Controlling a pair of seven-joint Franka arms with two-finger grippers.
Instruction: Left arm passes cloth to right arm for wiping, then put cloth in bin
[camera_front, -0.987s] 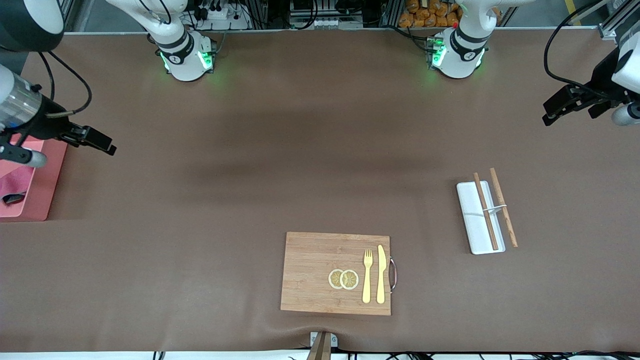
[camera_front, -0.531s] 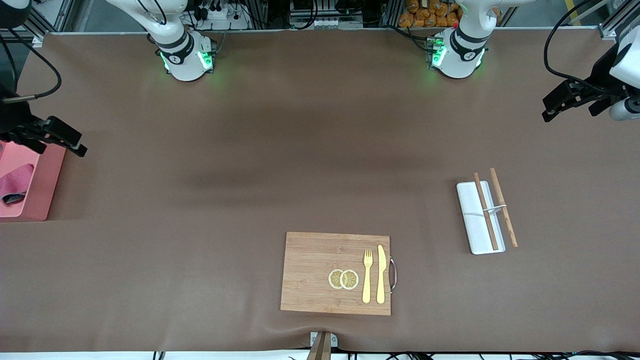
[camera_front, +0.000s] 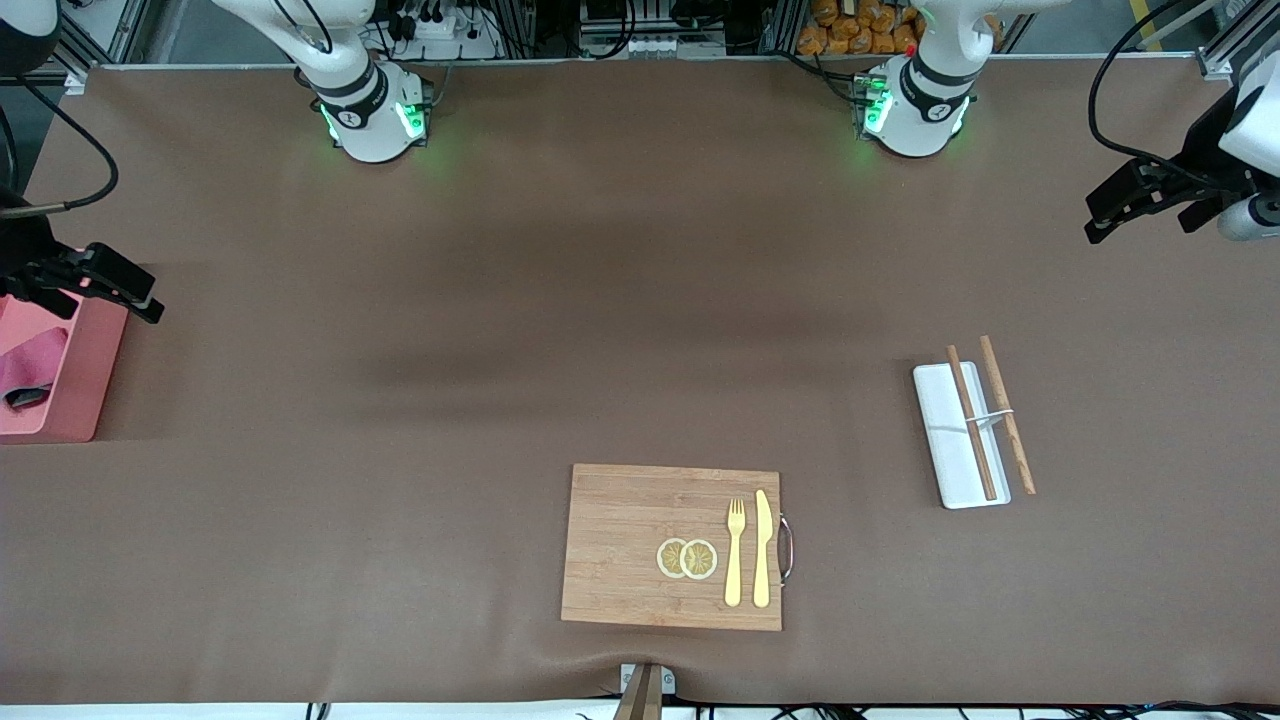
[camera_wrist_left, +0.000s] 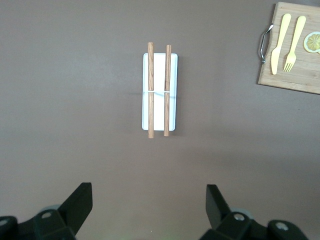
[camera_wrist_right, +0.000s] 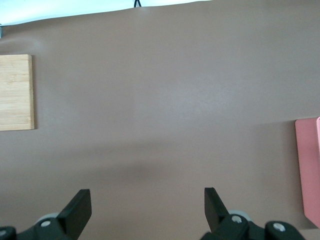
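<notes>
A wide brown table mat (camera_front: 600, 300) fills the scene, its middle bare from the cutting board up to the two white arm bases. Closest to the front camera, just in from the mat's near edge, lies the rectangular bamboo cutting board (camera_front: 640, 545) with a metal handle, carrying two round lemon slices (camera_front: 687, 558), a pale yellow fork (camera_front: 734, 552) and a pale yellow knife (camera_front: 762, 548). Farther from the camera and toward the left arm's end sits the flat white rectangular tray (camera_front: 945, 440) with two brown wooden chopsticks (camera_front: 985, 418) laid along it, one hanging past its edge. The left gripper (camera_front: 1140, 205) hangs in the air above the mat's edge at that end, its jaws spread wide and holding nothing; in the left wrist view the tray (camera_wrist_left: 158, 107) lies well ahead of the black fingertips (camera_wrist_left: 80, 202), with clear mat between. At the right arm's end, the salmon-pink rectangular plastic bin (camera_front: 85, 390) stands at the mat's edge, and the small crimson-red plush cloth (camera_front: 30, 365) lies bunched inside it. The right gripper (camera_front: 95, 285) hovers over the bin's corner, jaws spread and empty; in the right wrist view the bin's rim (camera_wrist_right: 306, 170) shows off to one side of the fingertips (camera_wrist_right: 77, 207), with open mat ahead.
</notes>
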